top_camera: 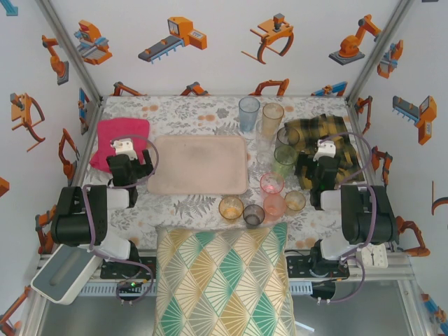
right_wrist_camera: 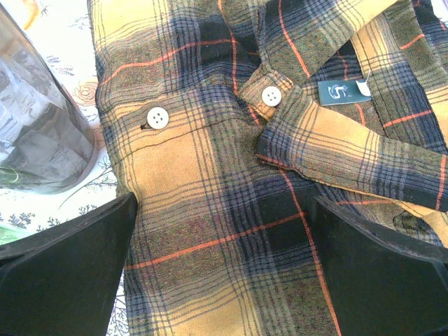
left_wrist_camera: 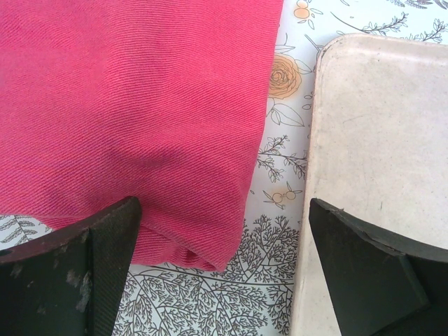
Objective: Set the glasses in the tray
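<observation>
The pale pink-beige tray (top_camera: 199, 164) lies flat at the table's middle with nothing on it; its left rim (left_wrist_camera: 329, 140) is also seen from the left wrist. Several glasses stand right of and in front of it: a tall blue one (top_camera: 248, 113), a tall amber one (top_camera: 272, 117), a green one (top_camera: 283, 159), a pink one (top_camera: 271, 184), and short amber (top_camera: 231, 208) and grey (top_camera: 253, 215) ones. My left gripper (top_camera: 129, 162) (left_wrist_camera: 224, 210) hangs open over the gap between cloth and tray. The right gripper (top_camera: 318, 166) (right_wrist_camera: 225, 203) is open above a plaid shirt, with a greyish glass (right_wrist_camera: 38, 133) to its left.
A bright pink folded cloth (top_camera: 122, 133) (left_wrist_camera: 133, 105) lies left of the tray. A yellow-and-navy plaid shirt (top_camera: 329, 133) (right_wrist_camera: 231, 140) is bunched at the right. A patterned cushion (top_camera: 220, 280) covers the near edge between the arm bases. Enclosure walls close in on three sides.
</observation>
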Controlling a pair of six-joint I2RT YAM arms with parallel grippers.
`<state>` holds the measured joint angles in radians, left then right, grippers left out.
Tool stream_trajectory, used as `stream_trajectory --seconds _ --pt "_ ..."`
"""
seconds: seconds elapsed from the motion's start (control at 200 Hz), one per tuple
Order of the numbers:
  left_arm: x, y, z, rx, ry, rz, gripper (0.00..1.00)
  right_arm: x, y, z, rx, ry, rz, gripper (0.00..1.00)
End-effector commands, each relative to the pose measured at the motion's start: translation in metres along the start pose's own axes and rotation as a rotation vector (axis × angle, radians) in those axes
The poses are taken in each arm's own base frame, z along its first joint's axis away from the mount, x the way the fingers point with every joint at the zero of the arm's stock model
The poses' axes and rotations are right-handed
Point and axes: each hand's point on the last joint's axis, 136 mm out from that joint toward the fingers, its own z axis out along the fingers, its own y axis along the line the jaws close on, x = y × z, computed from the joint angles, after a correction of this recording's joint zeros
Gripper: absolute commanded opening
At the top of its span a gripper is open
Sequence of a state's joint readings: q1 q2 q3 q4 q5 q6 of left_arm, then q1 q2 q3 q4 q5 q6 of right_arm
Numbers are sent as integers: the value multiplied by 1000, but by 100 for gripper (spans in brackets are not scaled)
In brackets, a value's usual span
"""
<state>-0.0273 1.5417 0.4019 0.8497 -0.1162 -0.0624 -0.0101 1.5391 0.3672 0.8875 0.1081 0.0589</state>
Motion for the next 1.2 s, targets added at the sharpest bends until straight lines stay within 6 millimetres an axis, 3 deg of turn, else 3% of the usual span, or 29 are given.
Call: stream_trajectory --seconds 0.0,0.711,1.192 --pt "1 2 0 -10 2 6 97 -4 -1 1 0 -14 5 99" --pt "0 2 0 -10 1 7 97 -4 -1 1 0 -13 5 99" --pt "-1 2 0 -9 -1 6 97 -3 -16 0 85 -16 37 99"
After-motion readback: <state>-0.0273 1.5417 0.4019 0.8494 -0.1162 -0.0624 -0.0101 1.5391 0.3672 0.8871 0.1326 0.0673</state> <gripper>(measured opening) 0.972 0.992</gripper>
